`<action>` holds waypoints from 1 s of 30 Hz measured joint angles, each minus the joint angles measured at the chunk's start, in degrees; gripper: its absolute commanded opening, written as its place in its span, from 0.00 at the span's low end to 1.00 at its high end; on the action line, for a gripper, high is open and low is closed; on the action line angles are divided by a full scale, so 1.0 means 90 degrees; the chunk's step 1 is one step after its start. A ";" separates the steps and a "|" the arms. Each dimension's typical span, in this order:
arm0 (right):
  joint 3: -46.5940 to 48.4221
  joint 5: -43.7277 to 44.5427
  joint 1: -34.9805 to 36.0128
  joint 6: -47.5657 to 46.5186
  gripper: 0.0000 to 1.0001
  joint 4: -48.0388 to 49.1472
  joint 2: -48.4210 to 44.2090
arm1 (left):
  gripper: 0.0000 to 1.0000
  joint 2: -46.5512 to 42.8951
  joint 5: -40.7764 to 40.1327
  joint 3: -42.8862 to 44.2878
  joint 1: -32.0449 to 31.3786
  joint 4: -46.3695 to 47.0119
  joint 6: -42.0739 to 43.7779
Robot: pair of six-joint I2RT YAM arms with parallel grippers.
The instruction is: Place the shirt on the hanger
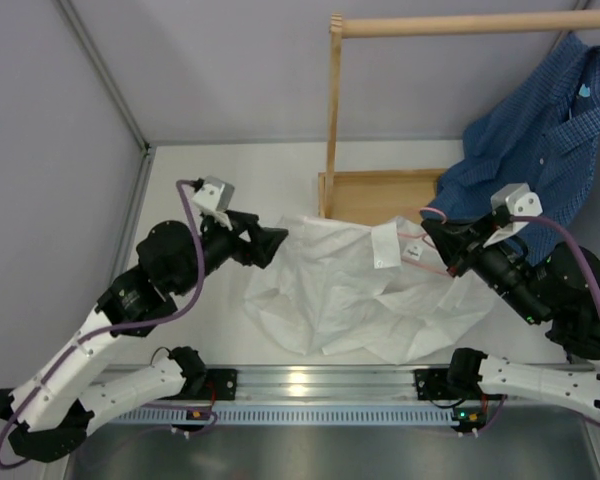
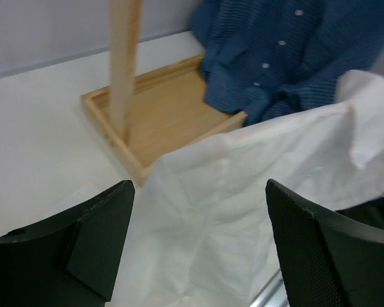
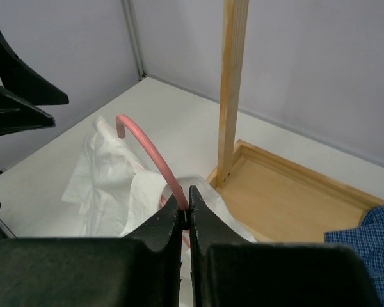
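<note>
Light is soft and even in all three views, seemingly from above. Shadows are faint: only a pale grey fringe under the shirt (image 1: 350, 290) on the table (image 1: 270, 175). A bright glare patch sits on the aluminium rail (image 1: 300, 380) in the top view. In the left wrist view the white cloth is nearly washed out, the blue checked shirt (image 2: 288, 51) slightly blurred, and the fingers (image 2: 83, 249) of the left gripper (image 2: 197, 192) dark and soft-edged. The right wrist view is sharper — the hanger (image 3: 160, 160) reads crisp, while the black fingers (image 3: 160, 236) of the right gripper (image 3: 185, 195) show little detail.
</note>
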 measured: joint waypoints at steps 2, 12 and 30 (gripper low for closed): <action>0.0087 0.0121 0.0000 0.0068 0.00 -0.0078 0.0124 | 0.98 0.0597 0.0974 0.0648 -0.0041 0.0068 0.0386; 0.0231 -0.0549 0.0000 0.0219 0.00 -0.0488 0.0379 | 0.98 0.2526 0.4405 0.1885 -0.0185 0.0075 0.2280; 0.0233 -0.1632 0.0000 0.0177 0.00 -0.0525 0.0406 | 0.26 0.3854 0.6895 0.2067 -0.0187 0.0129 0.2890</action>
